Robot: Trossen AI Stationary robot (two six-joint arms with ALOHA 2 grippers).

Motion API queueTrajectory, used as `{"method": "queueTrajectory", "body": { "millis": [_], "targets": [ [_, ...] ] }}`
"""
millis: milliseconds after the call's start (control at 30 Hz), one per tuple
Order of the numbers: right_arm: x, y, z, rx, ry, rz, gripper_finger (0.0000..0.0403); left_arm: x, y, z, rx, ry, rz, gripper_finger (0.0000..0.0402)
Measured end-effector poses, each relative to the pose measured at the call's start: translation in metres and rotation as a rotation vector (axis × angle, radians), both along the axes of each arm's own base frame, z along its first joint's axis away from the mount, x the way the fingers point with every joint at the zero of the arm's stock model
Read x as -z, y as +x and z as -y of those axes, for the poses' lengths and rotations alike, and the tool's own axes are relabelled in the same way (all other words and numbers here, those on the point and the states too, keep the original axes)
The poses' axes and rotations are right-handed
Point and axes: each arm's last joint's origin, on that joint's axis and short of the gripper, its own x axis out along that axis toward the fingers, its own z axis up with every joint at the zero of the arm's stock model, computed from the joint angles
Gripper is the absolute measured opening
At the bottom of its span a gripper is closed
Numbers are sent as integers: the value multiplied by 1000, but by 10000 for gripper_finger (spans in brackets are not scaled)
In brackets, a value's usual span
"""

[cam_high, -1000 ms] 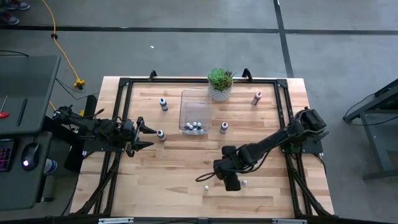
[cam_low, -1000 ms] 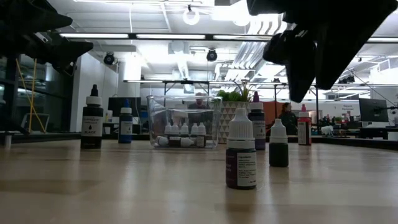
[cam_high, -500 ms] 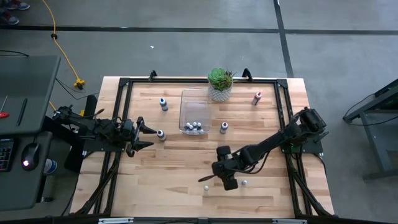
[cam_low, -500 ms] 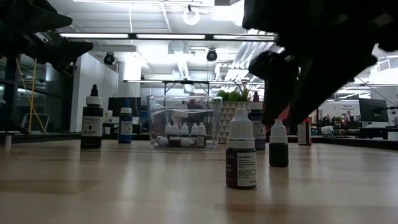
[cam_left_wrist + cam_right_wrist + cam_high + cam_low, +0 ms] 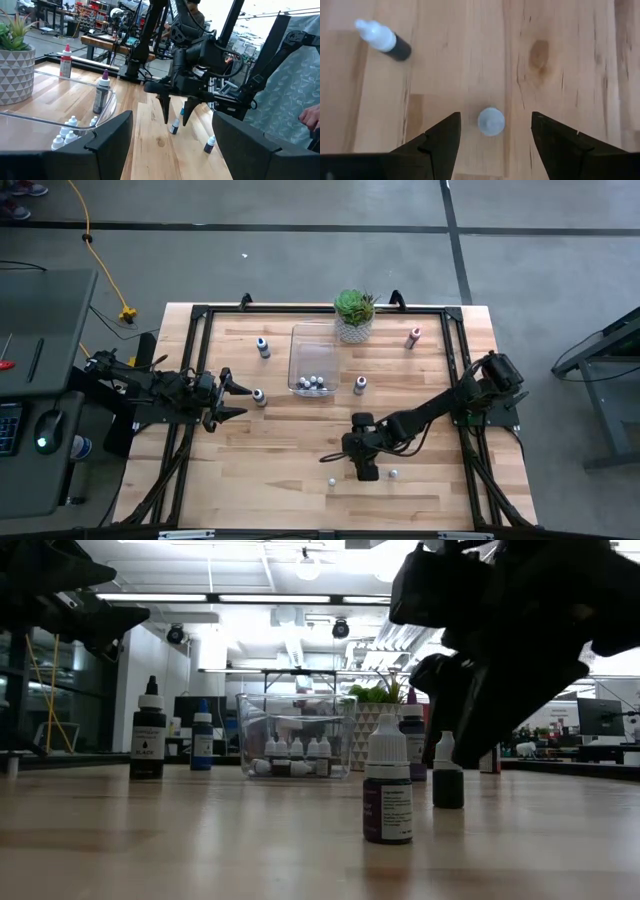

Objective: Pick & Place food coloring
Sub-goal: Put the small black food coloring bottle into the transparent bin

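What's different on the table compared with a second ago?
The right gripper came down closer to the table and now hangs open above a small upright bottle, nothing gripped. The left gripper, the clear bin, the potted plant and the other bottles stayed put.

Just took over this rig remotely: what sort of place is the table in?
Probably a robotics lab or workshop: bare concrete floor with a yellow cable, workbenches and equipment racks behind the table, open ceiling ducts.
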Motion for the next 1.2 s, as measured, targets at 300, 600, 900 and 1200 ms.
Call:
{"method": "queueTrajectory", "body": {
  "millis": [300, 600, 900, 1200],
  "targets": [
    [-1, 1, -1, -4, 4, 9, 215, 0, 0, 0, 0, 0, 0, 271],
    [-1, 1, -1, 14, 22, 6, 161, 0, 0, 0, 0, 0, 0, 271],
    [-1, 1, -2, 10, 38, 0, 127, 0, 0, 0, 0, 0, 0, 271],
    [-1, 0, -2, 3, 49, -7, 87, 0, 0, 0, 0, 0, 0, 271]
  ]
}}
